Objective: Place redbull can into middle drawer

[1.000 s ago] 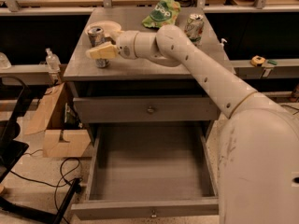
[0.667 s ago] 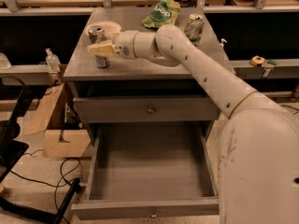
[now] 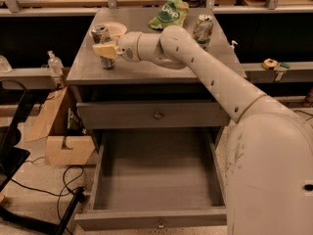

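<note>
The redbull can (image 3: pixel 101 35), slim and silver-grey with dark markings, stands near the left edge of the cabinet top. My gripper (image 3: pixel 105 50) is at the can's mid height, overlapping its body from the right; the can's base looks to rest on the top. The middle drawer (image 3: pixel 156 177) is pulled fully open below, wide and grey with a flat bare bottom and a small knob (image 3: pixel 160 224) on its low front panel. My white arm (image 3: pixel 205 67) reaches across the cabinet top from the lower right.
A green-and-white soda can (image 3: pixel 202 29) stands at the right of the cabinet top (image 3: pixel 146 70), a green chip bag (image 3: pixel 169 13) at the back, a pale bowl (image 3: pixel 115 30) behind the redbull can. The top drawer (image 3: pixel 156 114) is closed. A cardboard box (image 3: pixel 58 131) and cables lie on the floor at left.
My gripper has shifted slightly at the redbull can. The can, the drawer and the other objects have not visibly moved.
</note>
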Robot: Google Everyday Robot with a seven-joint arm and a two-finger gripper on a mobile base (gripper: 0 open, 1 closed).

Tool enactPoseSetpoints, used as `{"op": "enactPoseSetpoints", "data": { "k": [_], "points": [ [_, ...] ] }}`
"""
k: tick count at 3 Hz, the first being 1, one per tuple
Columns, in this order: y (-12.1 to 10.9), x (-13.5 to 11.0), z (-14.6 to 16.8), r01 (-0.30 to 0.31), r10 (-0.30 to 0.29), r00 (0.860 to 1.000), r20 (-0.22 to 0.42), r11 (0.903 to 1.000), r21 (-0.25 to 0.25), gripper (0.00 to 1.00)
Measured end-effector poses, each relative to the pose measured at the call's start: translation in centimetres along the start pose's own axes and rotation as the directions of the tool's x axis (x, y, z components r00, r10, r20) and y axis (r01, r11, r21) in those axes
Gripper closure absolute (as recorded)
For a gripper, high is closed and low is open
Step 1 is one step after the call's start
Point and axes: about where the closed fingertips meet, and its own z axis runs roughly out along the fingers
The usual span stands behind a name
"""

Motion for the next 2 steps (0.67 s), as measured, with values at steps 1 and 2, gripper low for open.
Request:
{"op": "enactPoseSetpoints", "data": {
  "k": [1,2],
  "points": [
    [-0.4,-1.1,-0.1,0.006,-0.006,1.000,-0.004,1.0000,-0.003,1.00],
    [1.0,-3.7,-2.6,0.036,-0.037,0.999,0.036,0.9993,0.013,1.00]
  ]
}}
